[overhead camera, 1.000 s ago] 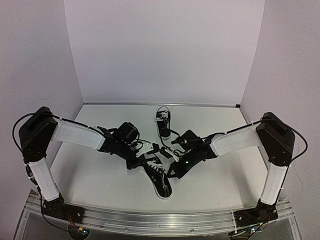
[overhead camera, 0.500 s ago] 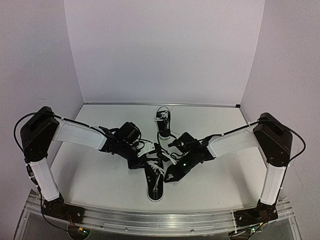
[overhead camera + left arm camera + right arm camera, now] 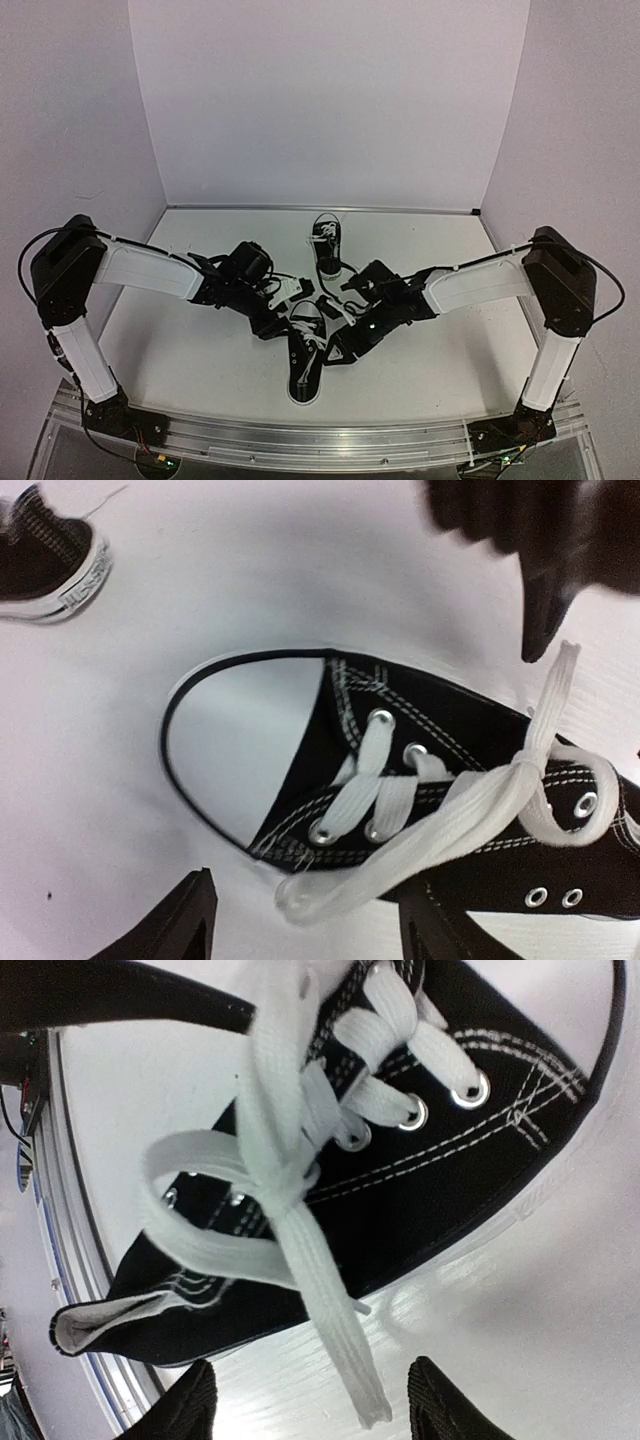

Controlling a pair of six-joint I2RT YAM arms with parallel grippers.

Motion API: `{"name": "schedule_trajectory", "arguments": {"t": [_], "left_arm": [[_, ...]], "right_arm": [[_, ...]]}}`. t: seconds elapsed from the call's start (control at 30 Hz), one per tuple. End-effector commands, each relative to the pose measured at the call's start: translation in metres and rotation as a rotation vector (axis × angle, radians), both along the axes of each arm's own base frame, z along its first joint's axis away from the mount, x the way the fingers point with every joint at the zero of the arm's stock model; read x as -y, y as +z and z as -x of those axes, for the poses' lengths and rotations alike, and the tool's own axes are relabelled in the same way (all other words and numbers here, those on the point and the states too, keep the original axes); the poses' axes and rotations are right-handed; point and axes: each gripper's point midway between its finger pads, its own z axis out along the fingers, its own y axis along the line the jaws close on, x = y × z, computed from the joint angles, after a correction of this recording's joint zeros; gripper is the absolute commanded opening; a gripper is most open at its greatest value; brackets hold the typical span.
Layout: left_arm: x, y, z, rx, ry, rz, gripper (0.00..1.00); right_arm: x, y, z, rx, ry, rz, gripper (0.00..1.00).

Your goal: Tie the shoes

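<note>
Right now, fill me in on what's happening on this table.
Two robot arms are working on tying a pair of small black sneakers. The left gripper and the right gripper both hover open over the near shoe, holding nothing. Its white laces are drawn into a loose knot with a loop showing and the ends lying free. The other shoe lies farther back, apart from both arms.

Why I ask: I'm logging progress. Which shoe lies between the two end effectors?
The near shoe, its white laces loosely knotted, lies between the left end effector and right end effector. The far shoe sits alone toward the back wall.
</note>
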Motion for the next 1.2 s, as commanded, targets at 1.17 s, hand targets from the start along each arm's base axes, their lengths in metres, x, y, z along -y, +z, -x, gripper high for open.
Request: {"name": "schedule_trajectory", "arguments": {"t": [1.17], "left_arm": [[-0.135,0.038,0.016,-0.199,0.968,0.313,1.00]], "right_arm": [[0.037,0.055,-0.007,0.083,-0.415,-0.253,0.98]]}}
